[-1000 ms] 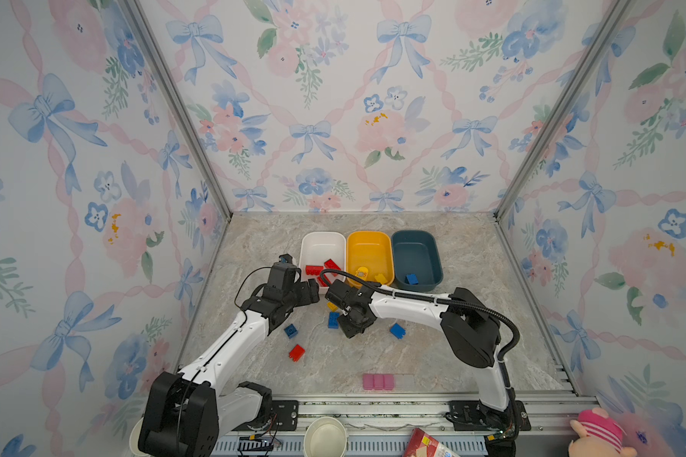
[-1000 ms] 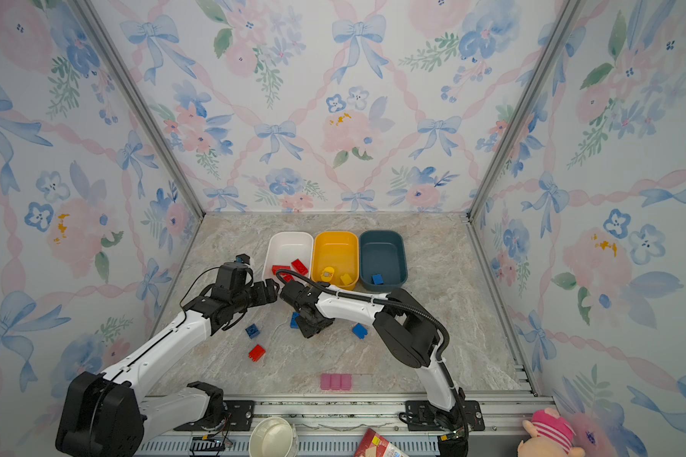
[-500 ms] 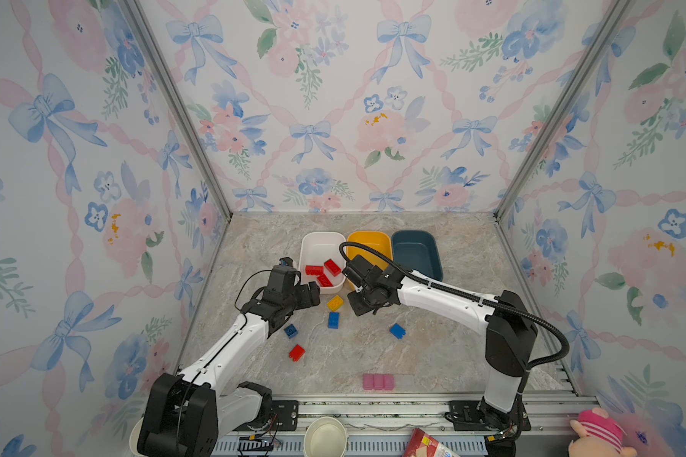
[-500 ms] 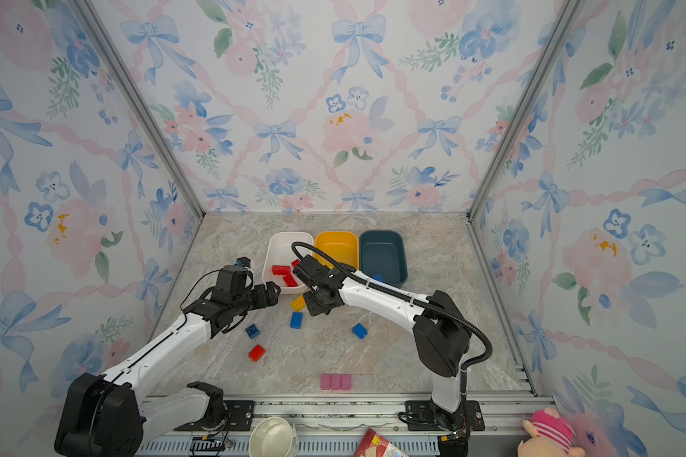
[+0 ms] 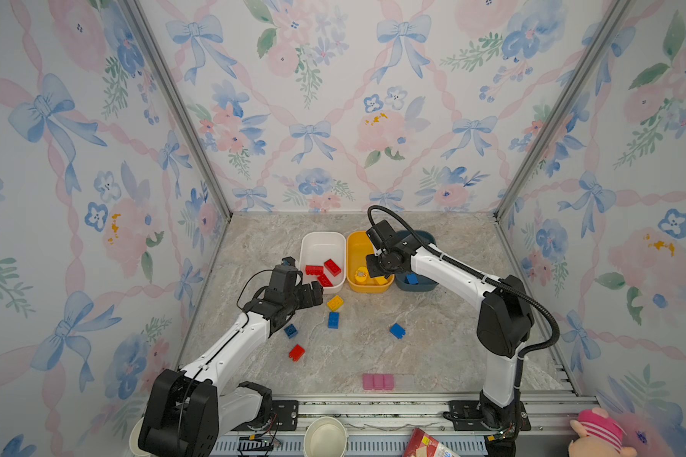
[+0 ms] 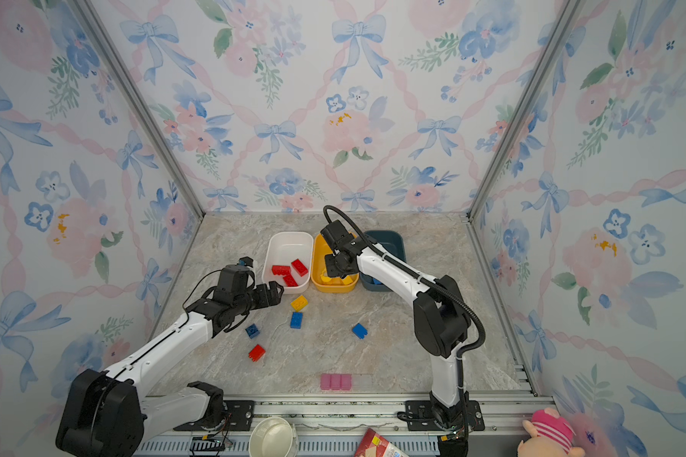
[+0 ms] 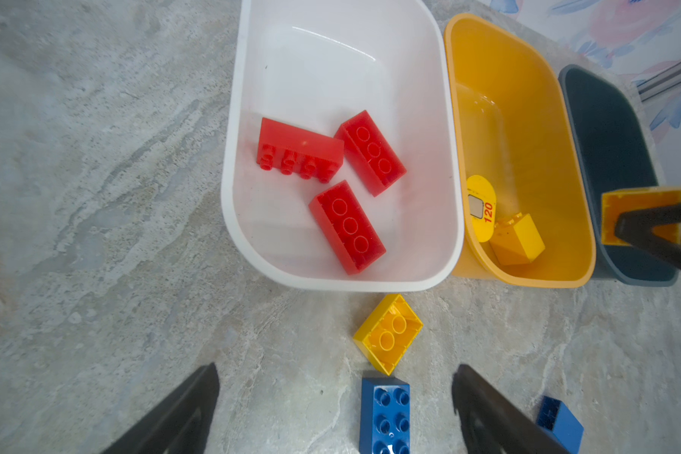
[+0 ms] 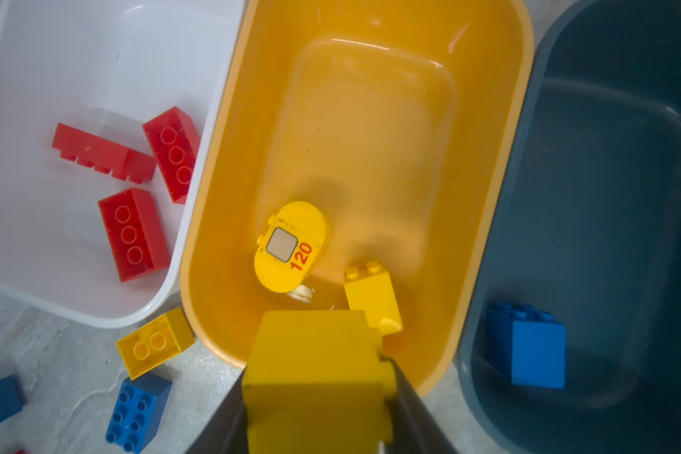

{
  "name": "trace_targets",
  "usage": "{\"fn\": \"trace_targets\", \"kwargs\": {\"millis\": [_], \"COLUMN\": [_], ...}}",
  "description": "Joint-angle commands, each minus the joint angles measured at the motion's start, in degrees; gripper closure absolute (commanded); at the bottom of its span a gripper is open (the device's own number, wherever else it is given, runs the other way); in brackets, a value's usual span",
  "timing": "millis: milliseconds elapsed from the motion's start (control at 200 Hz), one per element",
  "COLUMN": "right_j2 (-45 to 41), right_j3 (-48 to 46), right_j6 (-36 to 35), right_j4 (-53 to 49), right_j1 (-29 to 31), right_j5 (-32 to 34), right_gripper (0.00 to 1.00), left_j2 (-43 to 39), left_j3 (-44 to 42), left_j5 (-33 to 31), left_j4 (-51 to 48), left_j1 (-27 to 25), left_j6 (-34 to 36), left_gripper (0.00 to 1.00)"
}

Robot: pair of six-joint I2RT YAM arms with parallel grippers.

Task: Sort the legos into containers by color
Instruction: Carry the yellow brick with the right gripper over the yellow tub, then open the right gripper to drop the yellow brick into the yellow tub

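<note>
Three containers stand in a row at the back: a white tub (image 5: 321,236) holding three red legos (image 7: 346,226), a yellow tub (image 5: 356,242) holding yellow legos (image 8: 372,296), and a teal tub (image 8: 606,129) holding a blue lego (image 8: 535,350). My right gripper (image 8: 315,393) is shut on a yellow lego (image 8: 315,365) over the near end of the yellow tub. My left gripper (image 7: 335,371) stands open with nothing in it, just in front of the white tub. On the table lie a yellow lego (image 5: 334,302), three blue ones (image 5: 333,319) (image 5: 397,330) (image 5: 290,330) and a red one (image 5: 296,352).
A pale-pink segmented strip (image 5: 378,381) lies near the front edge. Beyond that edge, on the rail, are a paper cup (image 5: 325,437), a red packet (image 5: 428,447) and a pink plush toy (image 5: 595,435). Flowered walls close in three sides.
My right gripper has carried the yellow lego from the middle of the table back to over the yellow tub. The left arm has barely moved.
</note>
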Motion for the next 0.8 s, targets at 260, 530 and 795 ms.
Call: {"fn": "trace_targets", "kwargs": {"millis": [260, 530, 795], "right_j2": [12.5, 14.4, 12.7], "right_j3": [10.5, 11.6, 11.1], "right_j6": [-0.7, -0.4, -0.4], "right_j4": [-0.5, -1.2, -1.6], "right_j1": [-4.4, -4.5, -4.2], "right_j5": [0.0, -0.3, -0.4], "right_gripper": [0.58, 0.44, 0.39], "left_j2": [3.7, 4.9, 4.8], "left_j3": [0.3, 0.3, 0.3], "left_j5": [-0.5, -1.0, -1.3], "left_j4": [2.2, 2.5, 2.4], "left_j1": [-3.3, -3.9, -4.1], "left_j6": [-1.5, -1.4, -1.6], "left_gripper": [0.04, 0.04, 0.04]}}
